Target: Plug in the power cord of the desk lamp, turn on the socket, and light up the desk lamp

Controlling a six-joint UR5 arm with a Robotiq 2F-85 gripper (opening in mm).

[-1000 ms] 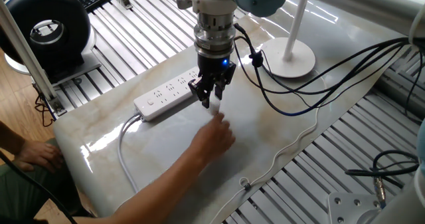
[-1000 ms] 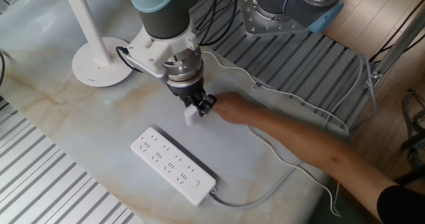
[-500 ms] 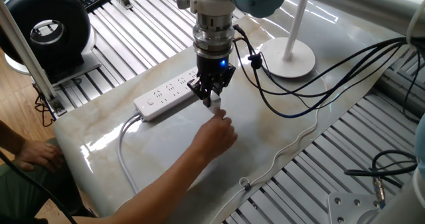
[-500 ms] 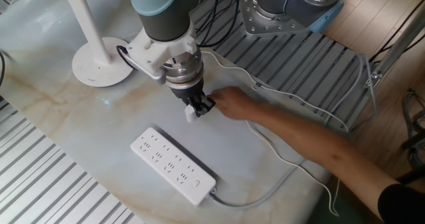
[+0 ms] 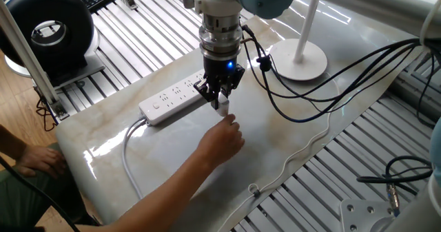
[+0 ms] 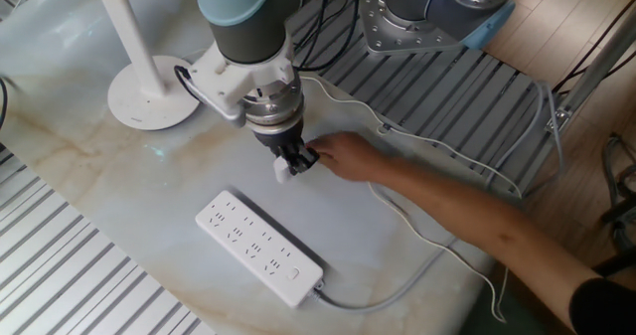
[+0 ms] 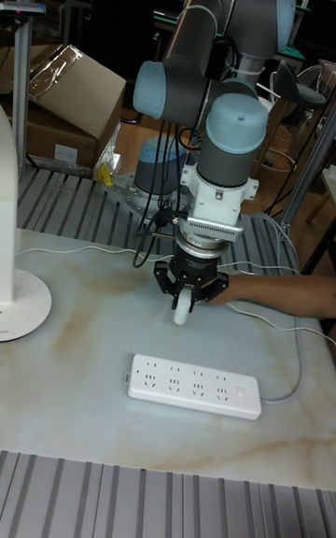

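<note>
The gripper (image 7: 182, 303) is clamped on the white plug (image 7: 181, 314) of the power cord (image 5: 303, 151); a person's hand (image 6: 343, 158) touches it. Nothing is in the socket (image 7: 194, 386) near the tabletop's front edge yet; the desk lamp (image 5: 301, 56) looks unlit.

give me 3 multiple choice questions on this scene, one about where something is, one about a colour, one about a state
1. Where is the lamp relative to the power strip?
A. standing on it
B. apart from it, on the far side of the claw
C. off the table

2. What colour is the power strip?
A. black
B. green
C. white

3. What is the claw doing?
A. holding the white plug above the table
B. hanging open and empty
C. pressing the strip's button

Answers: 1 B, the lamp base sits on the table with the claw between it and the strip. 2 C, its body is plainly white. 3 A, the plug sticks out below the shut fingers, clear of the strip, with a person's hand by it.
</note>
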